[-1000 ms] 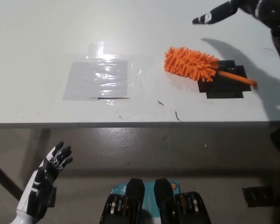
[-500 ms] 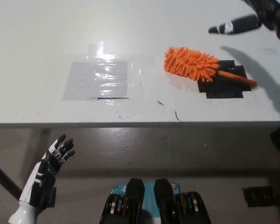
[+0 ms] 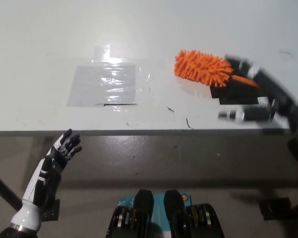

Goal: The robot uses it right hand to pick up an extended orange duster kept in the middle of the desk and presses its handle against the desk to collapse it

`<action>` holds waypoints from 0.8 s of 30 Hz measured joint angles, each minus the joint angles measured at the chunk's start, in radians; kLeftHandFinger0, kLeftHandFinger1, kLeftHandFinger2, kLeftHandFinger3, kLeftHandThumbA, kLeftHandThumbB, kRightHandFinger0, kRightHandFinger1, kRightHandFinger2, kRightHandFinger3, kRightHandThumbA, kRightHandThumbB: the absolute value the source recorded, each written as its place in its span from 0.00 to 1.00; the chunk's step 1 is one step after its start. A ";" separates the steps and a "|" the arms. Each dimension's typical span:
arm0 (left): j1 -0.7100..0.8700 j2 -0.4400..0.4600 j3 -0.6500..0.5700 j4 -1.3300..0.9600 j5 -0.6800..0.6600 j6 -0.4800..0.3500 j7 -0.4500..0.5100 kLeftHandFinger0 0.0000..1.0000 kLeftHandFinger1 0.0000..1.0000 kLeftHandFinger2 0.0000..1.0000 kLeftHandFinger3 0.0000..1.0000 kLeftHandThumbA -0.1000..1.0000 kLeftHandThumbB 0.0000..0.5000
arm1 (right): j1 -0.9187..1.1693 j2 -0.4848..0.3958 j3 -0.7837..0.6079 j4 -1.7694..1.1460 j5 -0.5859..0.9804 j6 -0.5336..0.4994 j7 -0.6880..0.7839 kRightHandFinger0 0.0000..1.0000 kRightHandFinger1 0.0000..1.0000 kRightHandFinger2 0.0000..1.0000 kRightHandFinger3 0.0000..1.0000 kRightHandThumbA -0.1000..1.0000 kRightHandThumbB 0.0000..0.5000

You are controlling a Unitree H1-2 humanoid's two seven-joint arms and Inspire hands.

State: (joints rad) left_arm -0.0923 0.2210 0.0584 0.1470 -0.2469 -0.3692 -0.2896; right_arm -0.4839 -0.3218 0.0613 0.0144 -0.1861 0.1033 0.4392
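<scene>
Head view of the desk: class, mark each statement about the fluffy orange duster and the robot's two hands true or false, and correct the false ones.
1. The fluffy orange duster lies on the white desk. True.
2. The black right hand holds the duster in the air. False: the duster lies on the desk, the motion-blurred hand over its handle.
3. The white left hand rests on the clear plastic sheet. False: it hangs below the desk edge, open.
4. Black tape lies under the handle. True.

I read this as a lab test bench: a plain white desk (image 3: 49, 39) with a clear plastic sheet (image 3: 103, 84) taped flat at its middle. Right of that sheet sits a black tape patch (image 3: 238, 94); below the desk's front edge, bare grey floor (image 3: 154, 158).
</scene>
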 measured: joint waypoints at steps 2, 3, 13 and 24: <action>-0.004 0.000 0.000 0.000 0.000 0.000 0.000 1.00 1.00 1.00 1.00 0.99 0.54 | 0.066 0.021 0.000 -0.067 0.003 -0.009 -0.005 1.00 1.00 1.00 1.00 1.00 0.70; -0.006 0.000 0.000 0.000 0.000 0.000 0.000 1.00 1.00 1.00 1.00 0.99 0.54 | 0.098 0.031 -0.002 -0.100 0.005 -0.015 -0.009 1.00 1.00 1.00 1.00 1.00 0.68; -0.024 0.001 0.000 0.000 0.000 0.000 0.000 1.00 1.00 1.00 1.00 1.00 0.54 | 0.340 0.159 -0.053 -0.302 0.079 -0.170 -0.063 1.00 1.00 1.00 1.00 1.00 0.58; -0.054 0.007 0.000 0.000 -0.005 0.005 -0.001 1.00 1.00 1.00 1.00 0.98 0.50 | 0.341 0.305 -0.130 -0.115 0.186 -0.352 -0.141 1.00 1.00 1.00 1.00 1.00 0.36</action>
State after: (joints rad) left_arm -0.1467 0.2281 0.0589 0.1467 -0.2517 -0.3637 -0.2902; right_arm -0.1428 -0.0172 -0.0691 -0.1010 -0.0005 -0.2483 0.2983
